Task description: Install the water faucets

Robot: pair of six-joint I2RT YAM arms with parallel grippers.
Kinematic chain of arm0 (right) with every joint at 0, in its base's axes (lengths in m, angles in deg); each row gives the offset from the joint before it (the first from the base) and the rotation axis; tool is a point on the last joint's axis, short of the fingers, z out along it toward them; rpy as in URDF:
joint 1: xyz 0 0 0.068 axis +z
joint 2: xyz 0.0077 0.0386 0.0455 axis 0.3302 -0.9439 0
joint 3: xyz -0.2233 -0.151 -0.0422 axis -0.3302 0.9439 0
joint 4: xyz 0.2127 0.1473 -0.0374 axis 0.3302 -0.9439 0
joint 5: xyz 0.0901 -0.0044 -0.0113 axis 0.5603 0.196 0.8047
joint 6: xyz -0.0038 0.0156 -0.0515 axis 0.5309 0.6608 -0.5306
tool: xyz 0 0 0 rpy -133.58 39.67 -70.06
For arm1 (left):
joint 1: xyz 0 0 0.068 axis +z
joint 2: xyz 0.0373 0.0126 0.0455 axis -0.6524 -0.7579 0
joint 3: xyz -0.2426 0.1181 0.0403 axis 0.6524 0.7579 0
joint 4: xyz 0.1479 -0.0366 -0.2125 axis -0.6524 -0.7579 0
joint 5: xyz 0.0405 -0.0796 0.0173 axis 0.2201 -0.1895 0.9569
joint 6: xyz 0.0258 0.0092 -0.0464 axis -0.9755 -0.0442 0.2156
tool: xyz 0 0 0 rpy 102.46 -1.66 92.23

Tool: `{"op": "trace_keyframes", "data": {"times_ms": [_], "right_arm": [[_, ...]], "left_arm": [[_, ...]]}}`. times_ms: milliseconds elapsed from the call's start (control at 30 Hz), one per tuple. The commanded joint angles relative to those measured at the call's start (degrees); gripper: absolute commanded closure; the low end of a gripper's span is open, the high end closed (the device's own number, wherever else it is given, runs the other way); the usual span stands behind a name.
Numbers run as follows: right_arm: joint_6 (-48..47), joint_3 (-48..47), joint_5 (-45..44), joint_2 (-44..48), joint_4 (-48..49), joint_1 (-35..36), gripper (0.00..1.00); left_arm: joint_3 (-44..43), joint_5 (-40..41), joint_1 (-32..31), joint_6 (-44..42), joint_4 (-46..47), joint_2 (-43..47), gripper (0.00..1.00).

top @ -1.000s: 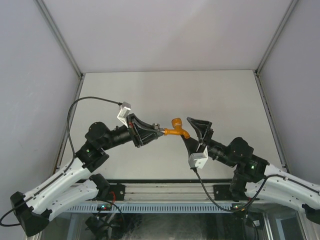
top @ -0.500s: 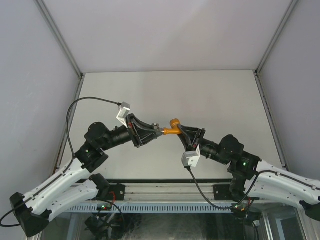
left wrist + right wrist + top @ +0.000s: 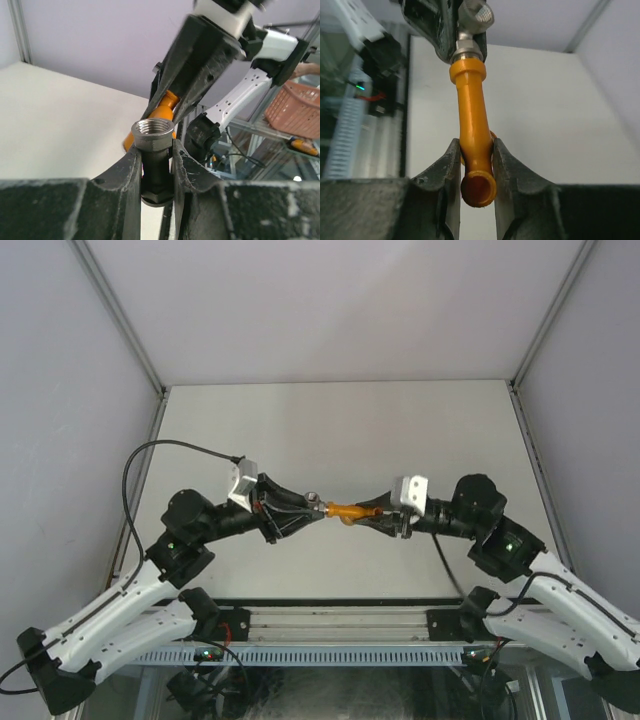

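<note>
Left gripper [image 3: 313, 509]: fingers clamped narrow on the small grey metal threaded fitting [image 3: 153, 133] — its open threaded mouth stands clear above the fingertips.
Right gripper [image 3: 377, 513]: fingers pinched on the orange plastic tap body with an angled spout [image 3: 474, 135], close to its open round end.
Joint: the tap's far end touches the grey fitting, end to end.
Place: both parts are held up between the arms — over the white table [image 3: 340, 430], nearer its near edge, about midway between its side edges.
</note>
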Motion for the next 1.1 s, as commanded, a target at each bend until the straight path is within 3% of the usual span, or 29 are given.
{"op": "trace_keyframes", "data": {"times_ms": [0, 100, 167, 267, 367, 433, 500, 633, 700, 867, 1067], "right_arm": [[35.8, -9.4, 19.2, -3.0, 5.7, -9.7, 1.00], [52.2, -11.3, 33.8, -8.3, 10.0, -14.0, 1.00], [62.2, -11.3, 38.4, -11.5, 14.5, -14.5, 1.00], [77.2, -11.2, 43.0, -15.9, 21.7, -14.9, 1.00], [81.8, -10.5, 44.2, -17.8, 25.0, -15.2, 1.00], [79.0, -9.4, 41.1, -16.7, 22.7, -15.4, 0.98], [74.2, -8.9, 35.6, -14.8, 17.6, -15.5, 0.89], [64.8, -6.8, 22.8, -9.5, 13.7, -15.5, 0.56], [61.3, -4.7, 17.0, -6.6, 14.2, -15.6, 0.46], [50.5, -0.2, 2.2, 0.6, 14.6, -15.4, 0.37], [27.9, 3.1, -9.2, 10.1, 14.5, -15.3, 0.33]], "left_arm": [[-1.3, -3.3, 0.3, -13.0, -1.7, 1.6, 1.00], [-1.9, -6.0, 0.3, -16.3, -2.0, 1.1, 1.00], [-2.4, -7.7, 0.3, -17.6, -2.2, 0.7, 1.00], [-2.7, -9.4, 0.2, -18.7, -2.2, 0.6, 1.00], [-2.4, -9.6, 0.2, -18.6, -2.2, 1.4, 1.00], [-1.9, -5.4, 0.2, -15.9, -1.7, 2.1, 1.00], [-1.4, -1.6, 0.2, -12.6, -1.6, 2.7, 1.00], [0.0, 0.5, 0.2, -7.9, -0.1, 3.6, 1.00], [0.9, 1.4, 0.2, -5.8, 1.6, 4.2, 1.00], [2.5, 4.2, 0.2, -1.5, 4.9, 6.1, 1.00], [2.7, 7.9, 0.2, 1.1, 4.1, 6.9, 1.00]]}}
